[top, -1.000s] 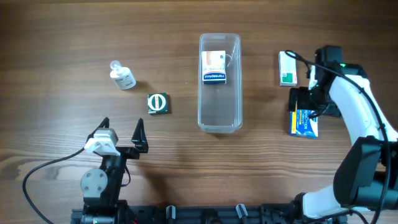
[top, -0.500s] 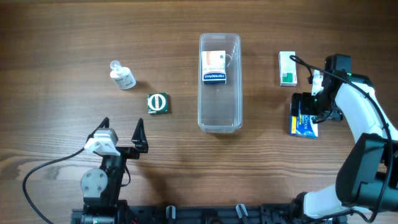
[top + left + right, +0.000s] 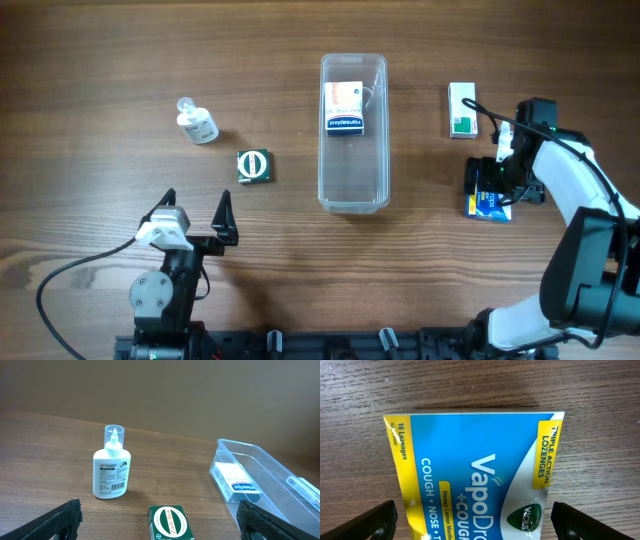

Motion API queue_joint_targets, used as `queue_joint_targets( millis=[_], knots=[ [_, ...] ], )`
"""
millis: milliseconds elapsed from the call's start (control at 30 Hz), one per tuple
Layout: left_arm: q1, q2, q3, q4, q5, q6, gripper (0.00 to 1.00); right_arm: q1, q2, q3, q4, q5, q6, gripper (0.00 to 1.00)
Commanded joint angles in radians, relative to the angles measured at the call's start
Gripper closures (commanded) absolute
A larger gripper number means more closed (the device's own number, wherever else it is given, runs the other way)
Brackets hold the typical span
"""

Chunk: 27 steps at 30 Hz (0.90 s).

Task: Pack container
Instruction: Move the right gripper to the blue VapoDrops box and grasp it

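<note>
1. While it lies lengthwise at the middle of the table (image 3: 100, 60), the container (image 3: 353, 135) (image 3: 280, 475) holds one white-and-blue box (image 3: 344, 108) (image 3: 235, 482), which lies flat at its far end.
2. To its left, well apart, a green box (image 3: 253, 166) (image 3: 171, 522) lies flat. Farther left and farther back is a bottle (image 3: 198, 123) (image 3: 112, 470), which the left wrist view shows upright.
3. To its right, a white-and-green box (image 3: 462, 110) lies level with the container's far end. Nearer the robot is a blue-and-yellow lozenge box (image 3: 490, 203) (image 3: 475, 485), flat on the wood.
4. The right gripper (image 3: 490, 185) (image 3: 475, 520) is low over the lozenge box with its jaws spread, one on each long side of the box. Whether the pads touch it cannot be told. Nothing stands between this box and the container.
5. The left gripper (image 3: 195, 212) (image 3: 159, 506) sits near the table's front edge, jaws spread wide and holding nothing. It faces the green box and the bottle behind it.
</note>
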Motion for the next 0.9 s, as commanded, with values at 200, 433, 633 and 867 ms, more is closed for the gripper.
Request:
queue_joint_targets(
  millis=[200,433,633,867],
  knots=[
    [0.008,-0.007,-0.004,-0.004,0.016,0.019,0.0,0.0,0.087,-0.01,0.022,0.024,0.005,0.0],
    [0.008,-0.007,-0.004,-0.004,0.016,0.019,0.0,0.0,0.087,-0.01,0.043,0.026,0.018,0.11],
    [0.008,-0.007,-0.004,-0.004,0.016,0.019,0.0,0.0,0.087,-0.01,0.068,0.025,0.034,0.24],
    [0.008,-0.007,-0.004,-0.004,0.016,0.019,0.0,0.0,0.082,0.086,0.012,-0.037,0.092,0.29]
  ],
)
